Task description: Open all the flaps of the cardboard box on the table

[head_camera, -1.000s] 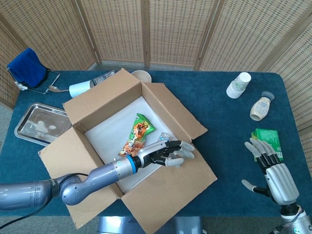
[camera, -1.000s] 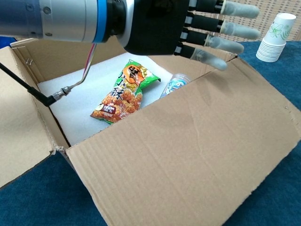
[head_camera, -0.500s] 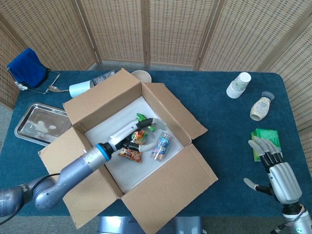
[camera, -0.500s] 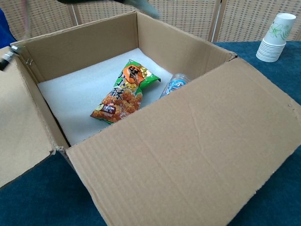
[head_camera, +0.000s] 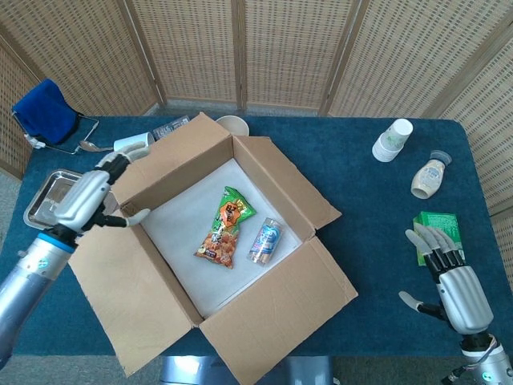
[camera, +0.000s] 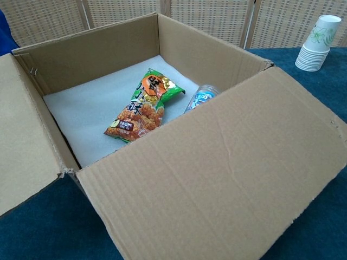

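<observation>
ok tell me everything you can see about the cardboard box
The cardboard box is plain brown corrugated card, sitting skewed on the blue table. All four flaps are folded outward, so the top is open. Its floor is lined with white foam sheet. Inside lie an orange-and-green snack bag and, beside it, a small blue-labelled can on its side. The left hand is at the box's left corner with its thumb in the air above it. The right hand stays clear of it.

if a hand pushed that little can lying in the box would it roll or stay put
The can lies on its side on the white liner, so it would probably roll. The snack bag beside it may block one direction. It looks small, likely light.
</observation>
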